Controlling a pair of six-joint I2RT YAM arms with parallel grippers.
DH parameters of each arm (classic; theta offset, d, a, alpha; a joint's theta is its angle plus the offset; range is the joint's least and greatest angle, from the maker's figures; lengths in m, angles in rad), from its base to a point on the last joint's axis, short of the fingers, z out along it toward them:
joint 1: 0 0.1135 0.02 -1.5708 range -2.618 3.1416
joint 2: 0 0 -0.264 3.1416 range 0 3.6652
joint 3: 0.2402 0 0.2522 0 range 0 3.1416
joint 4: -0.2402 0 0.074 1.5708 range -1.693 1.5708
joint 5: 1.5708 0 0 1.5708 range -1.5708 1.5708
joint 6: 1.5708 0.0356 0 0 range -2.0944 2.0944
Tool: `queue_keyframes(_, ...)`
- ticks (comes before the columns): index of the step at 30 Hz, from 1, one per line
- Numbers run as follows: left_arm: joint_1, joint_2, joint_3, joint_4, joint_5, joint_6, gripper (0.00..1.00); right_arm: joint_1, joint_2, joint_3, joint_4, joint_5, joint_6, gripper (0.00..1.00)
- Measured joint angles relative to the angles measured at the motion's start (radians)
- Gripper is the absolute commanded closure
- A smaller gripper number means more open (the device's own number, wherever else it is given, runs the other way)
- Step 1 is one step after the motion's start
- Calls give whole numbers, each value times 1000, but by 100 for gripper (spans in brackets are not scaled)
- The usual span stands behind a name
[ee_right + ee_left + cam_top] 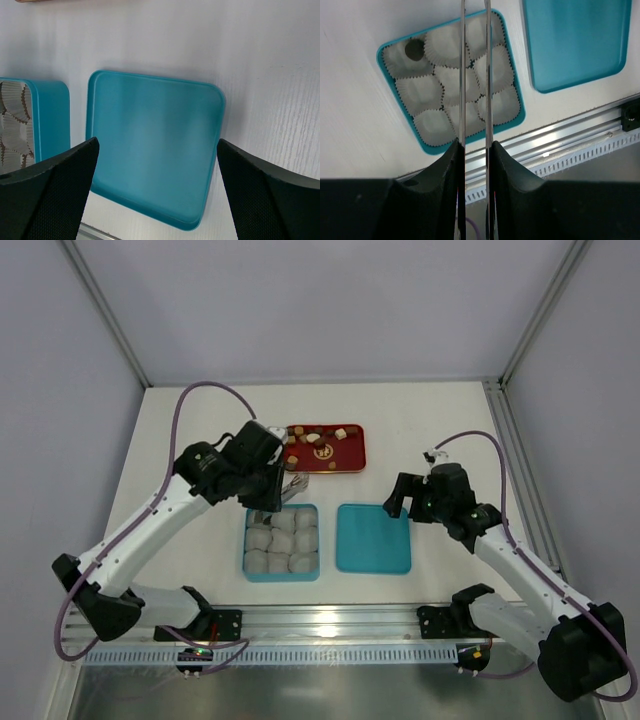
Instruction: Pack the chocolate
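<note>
Centrally on the white worktop [200, 430], towards its near edge, sat a teal box [282, 577] filled with nine white crinkled paper cups [285, 540] in three rows. From the left wrist view, the cup in the box's far left corner held one dark round piece of chocolate [414, 48], and the other cups looked bare. Just to the right of the box, with a strip of worktop between them, its teal lid [373, 537] lay flat with nothing on it.

Behind the box, in the far half of the worktop, was a red tray [345, 455]. The rest of the chocolate [318, 437] lay scattered in it, dark brown, tan and cream pieces, mostly along its far and left sides.

The left gripper [285, 485] hung over the far edge of the box, its fingers [451, 162] pressed against a pair of metal tweezers [462, 75] whose blades stood a little apart. The blade tips ran out of the wrist view, so I could not tell whether they carried a piece. The right gripper [400, 498] hovered over the right side of the lid, jaws spread wide with nothing between them.

An aluminium rail [330, 625] ran along the worktop's near edge, carrying both arm bases. Pale grey panels [320, 300] in a metal frame closed in the far and side edges.
</note>
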Motion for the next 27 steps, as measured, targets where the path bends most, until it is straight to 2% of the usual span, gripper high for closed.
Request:
queue_keyframes(11, -14, -197, -186, -58, 8, -45, 77, 0, 28, 0, 15, 18, 0, 0)
queue_keyframes(21, -15, -240, -270, -72, 24, -54, 76, 0, 35, 0, 16, 21, 0, 0)
queue_keyframes(27, -18, -240, -299, -63, 28, -66, 72, 0, 35, 0, 18, 21, 0, 0)
